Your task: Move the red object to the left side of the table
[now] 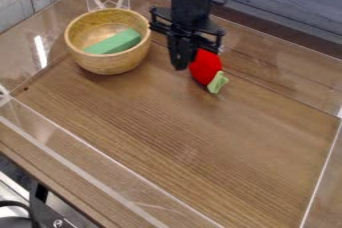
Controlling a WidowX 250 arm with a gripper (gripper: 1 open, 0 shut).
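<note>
The red object [207, 70], a small matte toy fruit with a light-green leafy end, rests on the brown wood-grain table [187, 142] right of centre at the back. My black gripper [190, 62] points straight down beside its upper left side. Its fingers are drawn in close together just left of the fruit, and the left finger [177, 58] reaches down to the tabletop. The fruit's right half and leaf show beside the fingers; its upper left edge is hidden behind them.
A tan wooden bowl [83, 62] holding a flat green block [112, 41] stands at the back left, close to the gripper's left. Low clear acrylic walls [40, 132] border the tabletop. Bare wood stretches across the front and middle.
</note>
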